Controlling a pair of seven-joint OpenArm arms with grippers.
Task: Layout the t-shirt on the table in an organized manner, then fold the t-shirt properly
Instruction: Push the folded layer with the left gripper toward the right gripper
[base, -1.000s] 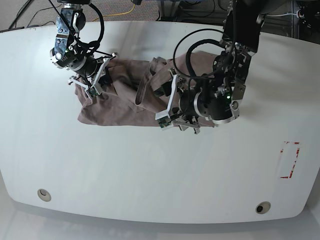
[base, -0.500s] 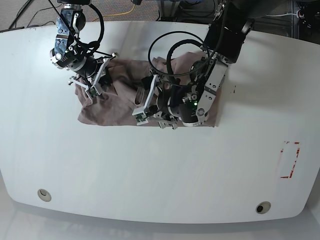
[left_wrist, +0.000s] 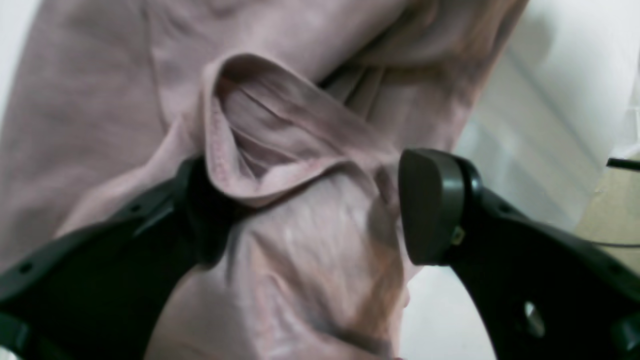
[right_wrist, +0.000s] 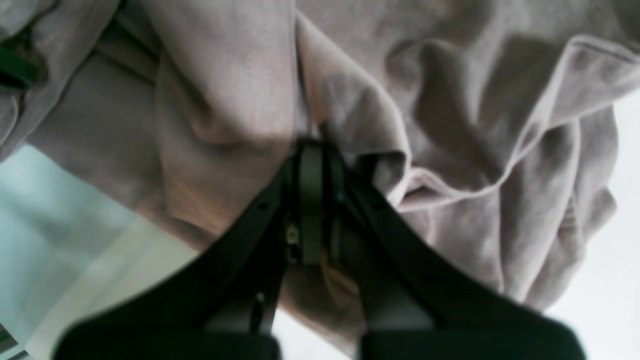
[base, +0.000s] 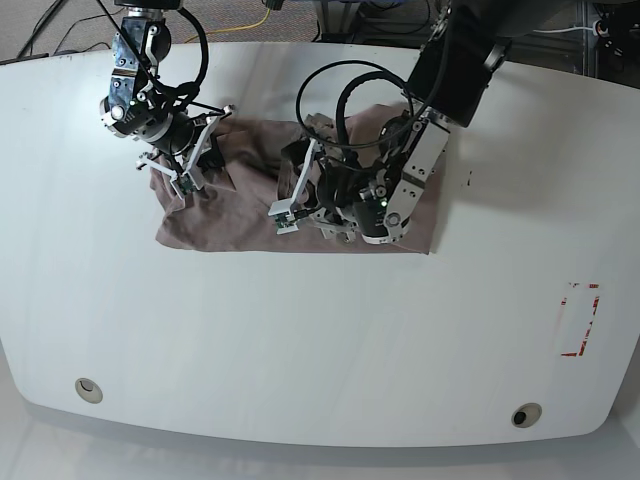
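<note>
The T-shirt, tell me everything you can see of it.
The T-shirt is plain mauve-brown, soft-looking fabric, lying bunched and creased on the table, its lower edge fairly straight. The right gripper is closed at its folds; the left gripper's open fingers straddle a raised, curled hem.

2 arms (base: 150, 80), 1 tee (base: 240, 225), approx. 2 grommet holes (base: 88, 390).

We can read no text, brand or number in any of the three views. We find no legible label or sign either.
</note>
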